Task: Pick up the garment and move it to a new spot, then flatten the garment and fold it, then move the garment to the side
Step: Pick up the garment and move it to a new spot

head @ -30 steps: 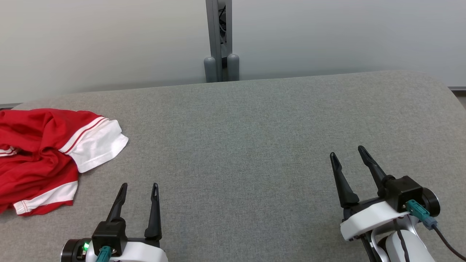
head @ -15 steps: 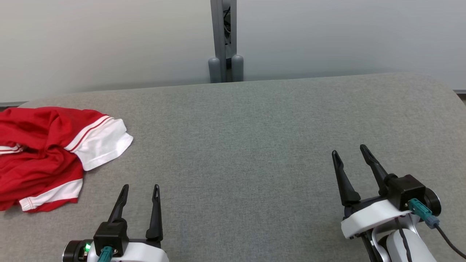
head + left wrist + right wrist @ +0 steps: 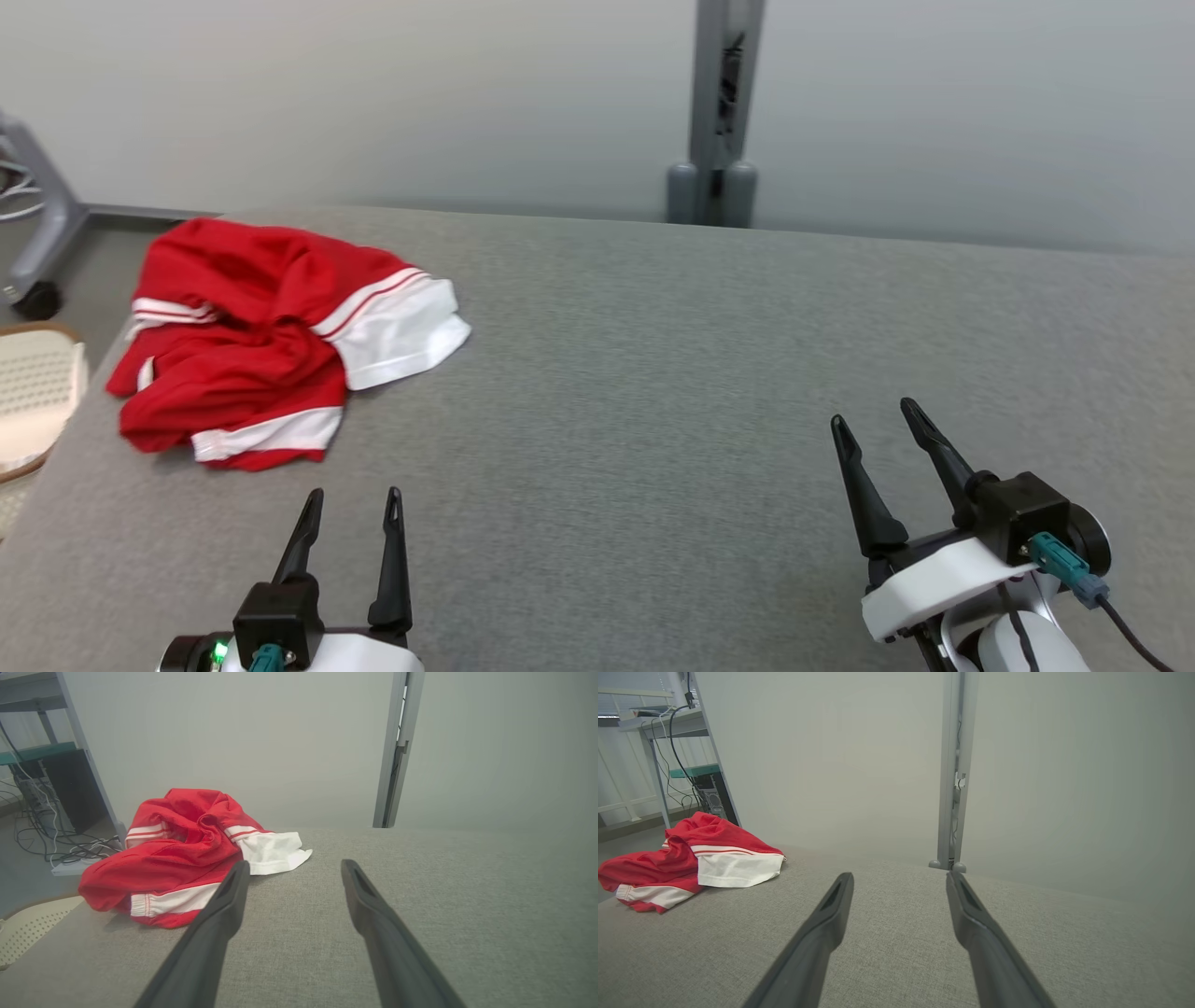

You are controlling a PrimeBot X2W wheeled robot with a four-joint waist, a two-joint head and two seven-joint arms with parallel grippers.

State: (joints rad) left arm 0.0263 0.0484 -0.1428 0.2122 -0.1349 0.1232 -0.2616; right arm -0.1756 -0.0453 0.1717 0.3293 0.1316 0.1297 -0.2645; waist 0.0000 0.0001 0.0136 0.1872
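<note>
Garment [image 3: 271, 345] is lying in a crumpled heap, red with white bands, up around 10 o'clock on the grey table [image 3: 653, 392] in the head view, right by that far corner. Down at 7 o'clock the left tool [image 3: 355, 492] is holding its jaws spread wide with nothing between them, pointing toward the garment but sitting apart from it. Over at 4 o'clock the right tool [image 3: 873, 413] is gaping open and empty too, well apart from the cloth.
</note>
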